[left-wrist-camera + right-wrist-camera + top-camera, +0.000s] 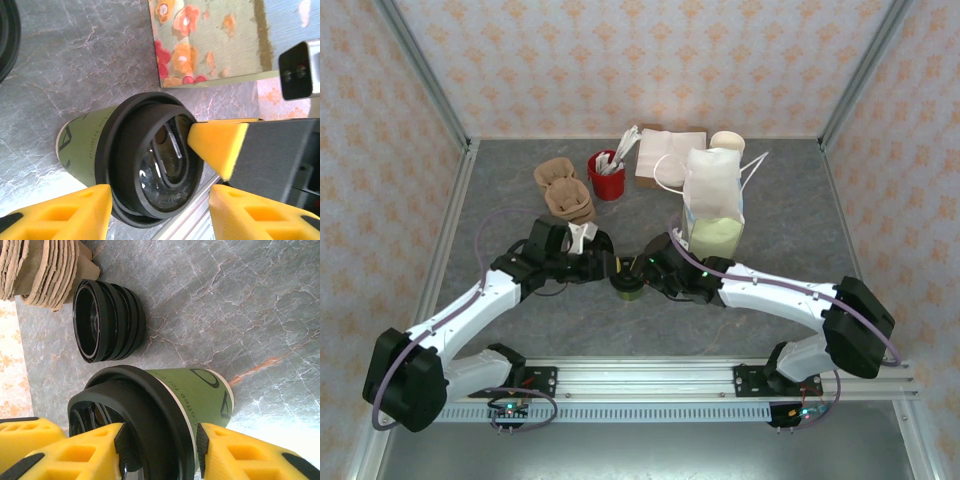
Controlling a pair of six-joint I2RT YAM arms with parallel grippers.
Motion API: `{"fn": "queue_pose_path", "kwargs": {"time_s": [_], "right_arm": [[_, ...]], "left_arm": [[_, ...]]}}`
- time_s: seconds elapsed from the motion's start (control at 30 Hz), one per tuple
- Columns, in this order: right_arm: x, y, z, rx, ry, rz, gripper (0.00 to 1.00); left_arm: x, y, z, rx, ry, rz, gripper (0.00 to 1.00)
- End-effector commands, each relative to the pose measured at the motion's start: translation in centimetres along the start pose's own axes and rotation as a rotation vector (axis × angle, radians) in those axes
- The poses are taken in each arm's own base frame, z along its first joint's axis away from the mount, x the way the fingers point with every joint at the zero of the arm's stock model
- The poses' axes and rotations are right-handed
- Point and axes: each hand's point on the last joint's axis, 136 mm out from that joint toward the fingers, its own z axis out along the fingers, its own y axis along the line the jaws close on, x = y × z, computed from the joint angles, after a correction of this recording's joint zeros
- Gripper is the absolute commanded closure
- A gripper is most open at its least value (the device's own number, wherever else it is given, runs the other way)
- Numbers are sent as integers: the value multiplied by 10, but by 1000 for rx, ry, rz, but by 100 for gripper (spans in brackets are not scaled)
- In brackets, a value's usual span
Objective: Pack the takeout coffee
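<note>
The takeout coffee (628, 289), an olive-green cup (200, 390) with a black lid (150, 160), is near the table's front middle, between both arms. My right gripper (160, 445) is part open at it, with one pad on either side of the lid's rim. One of its yellow fingers (220, 145) rests against the lid's edge. My left gripper (160, 200) stands open over the lid, with a gap on its right side. The white paper bag (713, 200) stands upright behind the right gripper (650, 274), and the left gripper (610, 269) comes in from the left.
A stack of black lids (107, 322) lies just beyond the cup, beside brown cardboard carriers (565, 190). A red cup with packets (606, 175), a flat brown box (665, 155) and cream cups (727, 141) sit at the back. A flowered green surface (210, 35) lies close behind the cup.
</note>
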Motion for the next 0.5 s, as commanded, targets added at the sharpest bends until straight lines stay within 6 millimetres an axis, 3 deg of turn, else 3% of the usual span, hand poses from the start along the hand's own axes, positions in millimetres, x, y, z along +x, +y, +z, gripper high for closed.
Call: {"fn": "queue_pose_path", "kwargs": {"time_s": [0.0,0.27,0.47], "right_arm": [[16,-21,10,86,61,-21,58],[21,-10,16,59,75,-19,59],[18,-6,13,61,65,-30,58]], "left_arm": [[-7,-10,-15,-36,-29,41,46],[-25,-16,-37,-88,-79,86,46],[-43,-9,-51,-162,-142,78,46]]}}
